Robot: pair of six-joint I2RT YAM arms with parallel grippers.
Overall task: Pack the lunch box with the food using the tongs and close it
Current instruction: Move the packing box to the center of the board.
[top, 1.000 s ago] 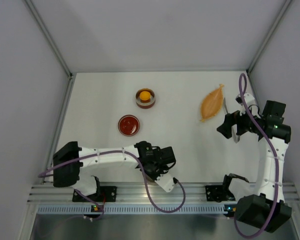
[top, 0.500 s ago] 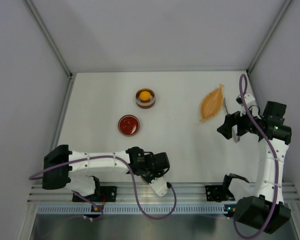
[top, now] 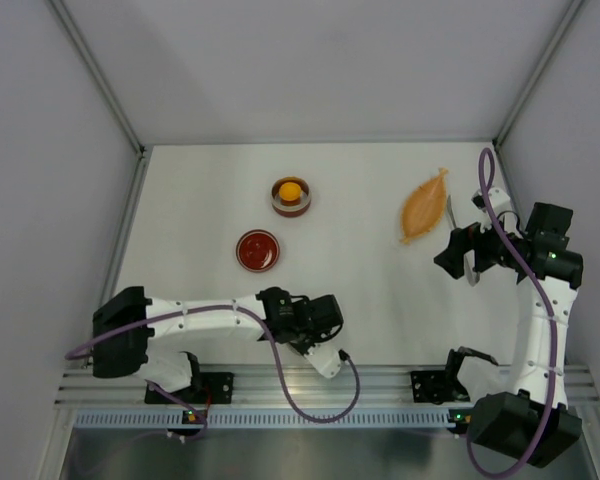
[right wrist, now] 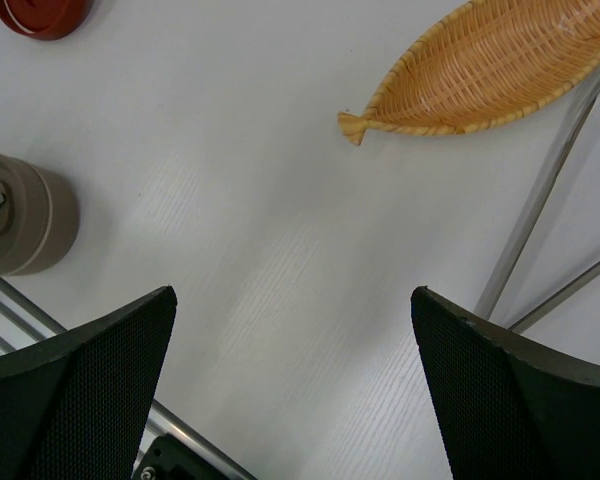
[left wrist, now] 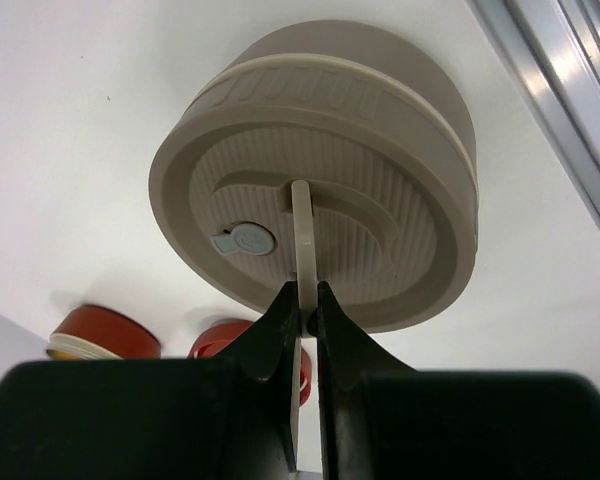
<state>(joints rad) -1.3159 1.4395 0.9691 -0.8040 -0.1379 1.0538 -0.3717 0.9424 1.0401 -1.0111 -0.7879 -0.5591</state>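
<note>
Left fingers (left wrist: pixel 275 345): pressed together on the thin upright strap (left wrist: pixel 302 235) that stands on the beige round ribbed plastic lid (left wrist: pixel 380 230). The lid sits on the beige cylindrical lunch box (left wrist: pixel 380 55), near the front edge of the white table (right wrist: pixel 280 250).
Right fingers (right wrist: pixel 90 370): spread wide, holding nothing, above bare table.
Your step: I judge it to be taking the lid off. Pull straight up along the strap, since a sideways tug could tip the box toward the rail. You cannot tell here whether the lid has parted from the body.
Slim grey metal tongs (right wrist: pixel 545 192): lying on the table just beside the woven dish, near your right fingers. Come down on them squarely and grip both arms together.
Woven orange leaf-shaped dish (right wrist: pixel 490 60): empty.
Far round tin (top: pixel 306 200): holds one round orange-yellow lump (top: pixel 291 189).
Near red round lid or dish: nothing shows in it.
Lunch box contents: hidden by the lid.
</note>
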